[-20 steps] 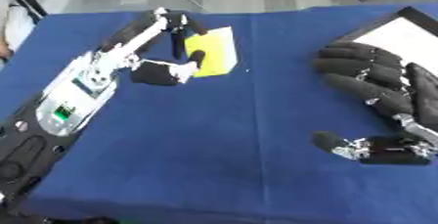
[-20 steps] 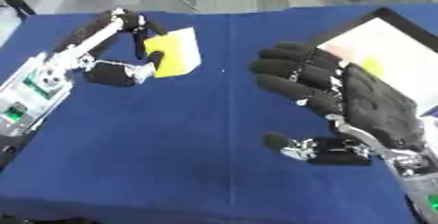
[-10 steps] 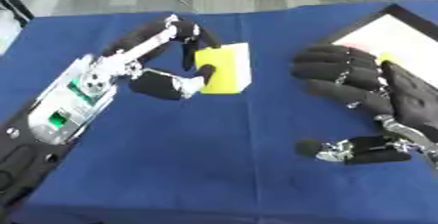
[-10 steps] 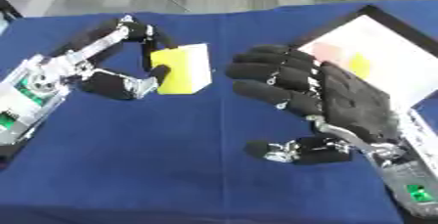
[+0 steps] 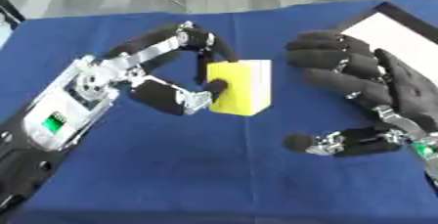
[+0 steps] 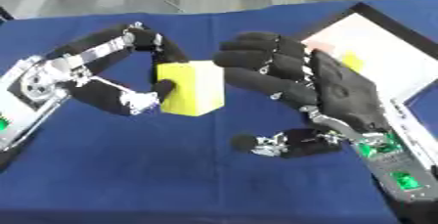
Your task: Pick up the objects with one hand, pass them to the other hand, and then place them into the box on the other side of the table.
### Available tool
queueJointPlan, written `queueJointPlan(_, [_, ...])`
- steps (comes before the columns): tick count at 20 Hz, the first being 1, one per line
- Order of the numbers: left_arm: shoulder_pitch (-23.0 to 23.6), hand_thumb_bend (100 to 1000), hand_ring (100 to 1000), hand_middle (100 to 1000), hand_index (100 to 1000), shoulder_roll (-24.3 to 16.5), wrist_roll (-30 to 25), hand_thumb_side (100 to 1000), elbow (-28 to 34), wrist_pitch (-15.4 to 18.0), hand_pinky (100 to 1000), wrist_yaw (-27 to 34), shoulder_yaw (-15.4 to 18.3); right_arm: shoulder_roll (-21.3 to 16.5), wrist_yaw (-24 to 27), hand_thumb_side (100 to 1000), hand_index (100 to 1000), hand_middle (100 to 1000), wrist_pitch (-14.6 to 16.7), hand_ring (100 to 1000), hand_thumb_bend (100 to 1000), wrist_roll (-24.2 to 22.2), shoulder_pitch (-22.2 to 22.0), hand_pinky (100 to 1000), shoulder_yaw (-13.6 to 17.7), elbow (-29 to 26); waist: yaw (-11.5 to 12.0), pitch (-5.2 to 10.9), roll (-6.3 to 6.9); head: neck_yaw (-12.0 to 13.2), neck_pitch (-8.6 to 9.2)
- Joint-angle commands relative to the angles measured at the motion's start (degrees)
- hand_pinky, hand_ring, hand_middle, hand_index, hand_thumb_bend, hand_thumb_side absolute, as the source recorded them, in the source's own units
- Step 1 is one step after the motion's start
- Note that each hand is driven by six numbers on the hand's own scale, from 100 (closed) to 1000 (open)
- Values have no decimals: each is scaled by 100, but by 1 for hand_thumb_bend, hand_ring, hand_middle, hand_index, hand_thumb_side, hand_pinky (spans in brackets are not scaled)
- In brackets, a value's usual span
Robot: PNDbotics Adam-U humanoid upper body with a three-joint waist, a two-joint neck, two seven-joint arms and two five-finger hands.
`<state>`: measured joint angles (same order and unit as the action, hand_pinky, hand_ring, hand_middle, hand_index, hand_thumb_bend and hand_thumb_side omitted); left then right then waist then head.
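One yellow block (image 5: 240, 87) pinched between thumb and fingers of the left robot hand (image 5: 184, 83), lifted over the blue surface (image 5: 214, 174) mid-table; probably light, stiff and smooth-sided, best taken across its free right faces. Right robot hand (image 6: 312, 88) spread open just beside it, grasping nothing. Box (image 6: 389, 59) at the right edge with small items inside, the right hand in between.

The left hand (image 5: 175, 93) has black padded fingers on bare silver links and joints. Its forearm (image 5: 60, 115) is a silver-white casing with a small green lit panel. The right hand (image 6: 329, 91) is wrapped in black, with silver joints at the thumb (image 6: 278, 145) and a green light on its wrist (image 6: 402, 179).
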<state>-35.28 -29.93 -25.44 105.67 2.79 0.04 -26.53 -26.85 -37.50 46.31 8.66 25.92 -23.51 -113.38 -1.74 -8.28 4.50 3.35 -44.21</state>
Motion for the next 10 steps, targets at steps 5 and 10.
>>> queueJointPlan(5, [-200, 100, 365, 303, 444, 116, -185, 305, 231, -58, 714, 427, -4, 49, 223, 100, 1000, 905, -26, 924, 476, -37, 122, 912, -95, -121, 16, 50, -29, -79, 10])
queueJointPlan(10, [-251, 100, 364, 303, 443, 176, -227, 308, 312, -145, 715, 595, -3, 74, 340, 100, 1000, 902, -6, 923, 462, -150, 135, 910, -141, -121, 14, 51, -31, -111, 10])
